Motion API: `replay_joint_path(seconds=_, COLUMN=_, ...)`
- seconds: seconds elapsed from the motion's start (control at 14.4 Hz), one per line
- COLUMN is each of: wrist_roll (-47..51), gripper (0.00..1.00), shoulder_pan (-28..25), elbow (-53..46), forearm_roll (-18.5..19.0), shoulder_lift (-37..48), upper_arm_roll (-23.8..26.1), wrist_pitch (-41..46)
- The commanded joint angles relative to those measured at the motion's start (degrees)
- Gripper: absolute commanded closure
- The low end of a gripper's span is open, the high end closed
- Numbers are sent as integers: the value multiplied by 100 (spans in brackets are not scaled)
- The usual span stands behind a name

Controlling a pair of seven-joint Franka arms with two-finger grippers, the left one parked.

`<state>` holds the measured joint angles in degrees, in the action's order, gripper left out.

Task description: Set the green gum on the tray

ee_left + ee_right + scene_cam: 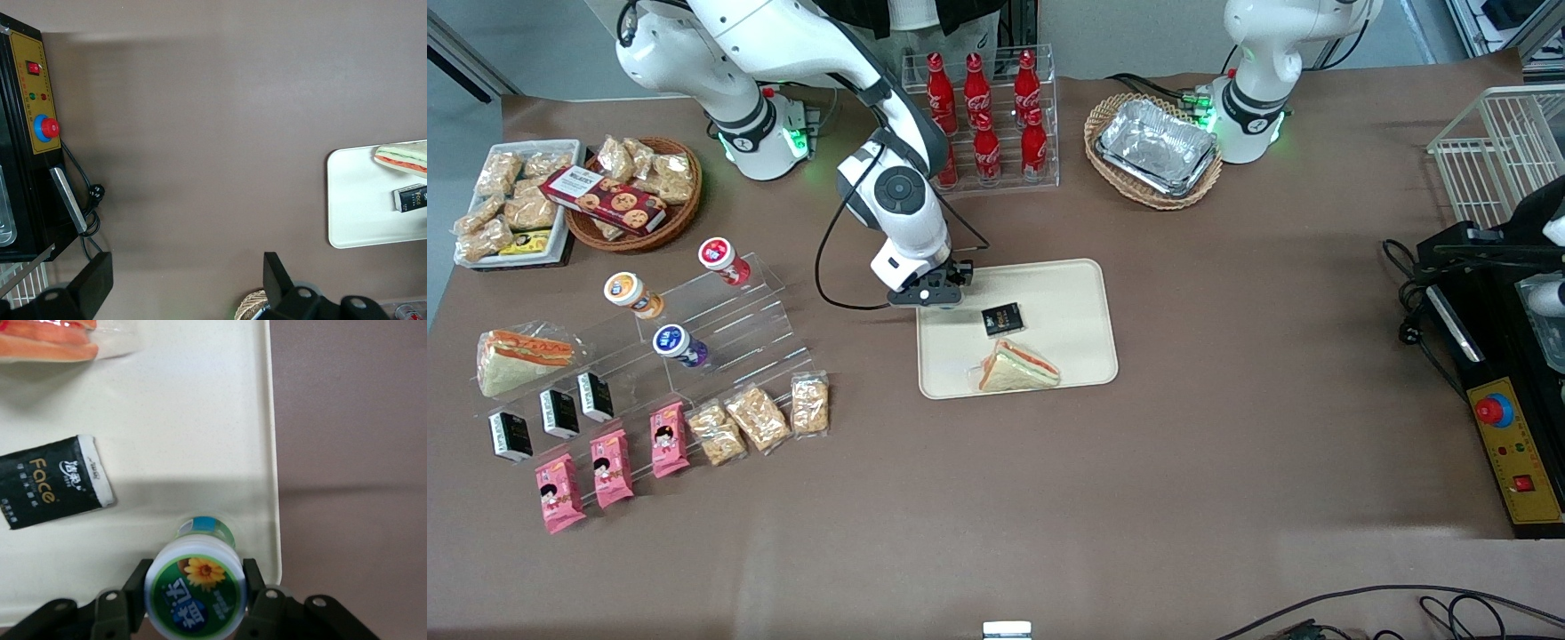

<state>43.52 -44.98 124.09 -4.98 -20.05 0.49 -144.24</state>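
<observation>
- My fingers [195, 600] are clamped on the green gum [195, 588], one on each side of its white flower-marked lid, so the canister hangs between them rather than lying off to either side.
- Its long axis runs away from my wrist camera, lid toward the lens and green body pointing down at the tray [200, 440]. From this angle I judge it upright, or close to it.
- The relation that matters: the gum's bottom is over the tray's cream surface, just inside the rim and near a rounded corner, with bare brown tabletop [353, 453] right beside that rim. I can't tell whether the bottom is touching the tray or just above it (only a sliver of the body shows under the lid).
- In the front view my fingers [935, 293] sit over the tray [1067, 293] at its corner toward the working arm's end of the tabletop, farther from the front camera than the wrapped sandwich [1016, 368].
- The black "Face" packet [50, 482] lies flat nearby on the tray, apart from the gum, and the sandwich is farther off again.
- My guess is that a straight lowering and release suits; drifting toward the rim risks setting the canister on the lip, where it could tip.
</observation>
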Motion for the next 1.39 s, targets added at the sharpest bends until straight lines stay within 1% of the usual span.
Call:
replay_joint_path(seconds=0.0, wrist_roll=69, gripper=2, shoulder_pan=-72, elbow=107, forearm_roll=-56, shoulder_lift=10, upper_arm_roll=-57, wrist_pitch=-210)
replay_joint_path(seconds=0.28, wrist_roll=95, gripper=1, shoulder_pan=-72, elbow=72, forearm_roll=-56, shoulder_lift=36, upper_arm_roll=-66, wrist_pitch=-175)
replay_joint_path(seconds=0.42, wrist_roll=86, gripper=1, shoulder_pan=-72, elbow=54, forearm_roll=-56, shoulder_lift=220, upper_arm_roll=-75, wrist_pitch=-35)
replay_joint_path(seconds=0.49, wrist_roll=60, gripper=0, shoulder_pan=-37, elbow=2, forearm_roll=-47, shoulder_lift=465, upper_arm_roll=-84, wrist_pitch=279)
replay_joint_path(seconds=0.63, wrist_roll=8, gripper=0, shoulder_pan=138, elbow=-287, forearm_roll=-21, shoulder_lift=1036, upper_arm_roll=-136, wrist_pitch=1192)
replay_joint_path(seconds=0.77, wrist_roll=-193, gripper=0, shoulder_pan=419, elbow=-804, forearm_roll=-3, shoulder_lift=1458, upper_arm_roll=-172, wrist_pitch=2306)
replay_joint_path(seconds=0.91, wrist_roll=-885, gripper=0, shoulder_pan=831, elbow=-1332, forearm_roll=58, shoulder_lift=1644, upper_arm_roll=-329, wrist_pitch=3222)
replay_joint_path(seconds=0.97, wrist_roll=-1342, gripper=0, shoulder_pan=1094, elbow=-1491, forearm_roll=67, shoulder_lift=1715, upper_arm_roll=-417, wrist_pitch=3479)
replay_joint_path(seconds=1.11, wrist_roll=-2055, gripper=0, shoulder_pan=1656, elbow=-1616, forearm_roll=85, shoulder_lift=1846, upper_arm_roll=-497, wrist_pitch=3578)
replay_joint_path(seconds=1.25, wrist_roll=-3081, gripper=0, shoulder_pan=2394, elbow=-1607, forearm_roll=172, shoulder_lift=2005, upper_arm_roll=-506, wrist_pitch=3604)
replay_joint_path(seconds=1.32, wrist_roll=-3487, gripper=0, shoulder_pan=2754, elbow=-1616, forearm_roll=173, shoulder_lift=2058, upper_arm_roll=-506, wrist_pitch=3761)
